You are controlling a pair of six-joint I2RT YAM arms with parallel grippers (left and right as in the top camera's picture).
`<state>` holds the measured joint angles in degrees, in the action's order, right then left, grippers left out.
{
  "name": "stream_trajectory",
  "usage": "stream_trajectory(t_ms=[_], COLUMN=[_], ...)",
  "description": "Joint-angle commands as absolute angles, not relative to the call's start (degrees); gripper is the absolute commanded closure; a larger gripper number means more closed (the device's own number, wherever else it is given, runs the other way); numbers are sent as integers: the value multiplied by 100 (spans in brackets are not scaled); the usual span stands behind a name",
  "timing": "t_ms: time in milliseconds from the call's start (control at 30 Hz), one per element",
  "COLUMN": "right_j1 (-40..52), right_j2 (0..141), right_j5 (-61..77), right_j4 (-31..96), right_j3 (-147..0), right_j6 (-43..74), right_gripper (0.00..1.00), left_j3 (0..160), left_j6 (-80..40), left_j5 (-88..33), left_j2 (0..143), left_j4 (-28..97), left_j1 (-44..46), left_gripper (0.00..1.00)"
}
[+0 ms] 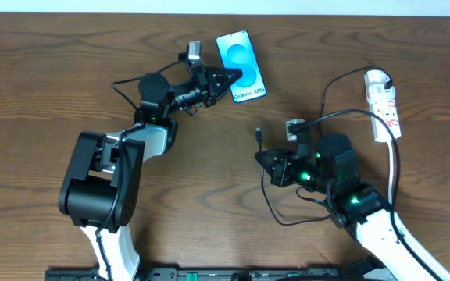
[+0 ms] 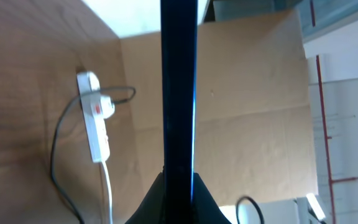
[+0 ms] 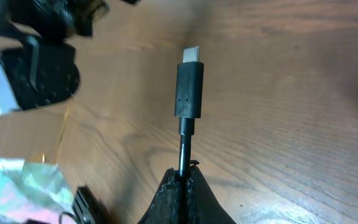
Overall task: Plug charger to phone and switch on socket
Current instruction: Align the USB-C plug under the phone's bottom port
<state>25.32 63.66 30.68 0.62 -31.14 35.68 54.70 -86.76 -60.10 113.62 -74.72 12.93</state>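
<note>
The phone, screen lit light blue, is at the far middle of the table. My left gripper is shut on its near-left edge; in the left wrist view the phone shows edge-on as a dark vertical bar rising from the fingers. My right gripper is shut on the charger cable; its plug tip sticks out toward the phone. In the right wrist view the plug stands above the closed fingers. The white socket strip lies at the far right, and also shows in the left wrist view.
The black cable loops from the socket strip around my right arm. The strip's white cord runs toward the front edge. The left arm's base stands at the front left.
</note>
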Motion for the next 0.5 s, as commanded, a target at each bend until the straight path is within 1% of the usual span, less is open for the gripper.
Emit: stream_trajectory(t_ms=[0, 200, 467], right_j1=[2558, 2558, 2561], right_j2=[6525, 6558, 6558], right_j5=[3430, 3380, 3028], right_j4=[156, 1002, 1072], right_j3=[-3404, -4038, -4147], right_j6=[3009, 2335, 2359], right_gripper=[99, 99, 99], left_j3=[5492, 5492, 5492], left_j6=[-8726, -8558, -8560], left_j5=[-6654, -6989, -6965], left_j2=[11229, 11229, 11229], left_j4=[-7404, -7264, -7264], left_j1=[1319, 1321, 1321], left_gripper=[93, 93, 93])
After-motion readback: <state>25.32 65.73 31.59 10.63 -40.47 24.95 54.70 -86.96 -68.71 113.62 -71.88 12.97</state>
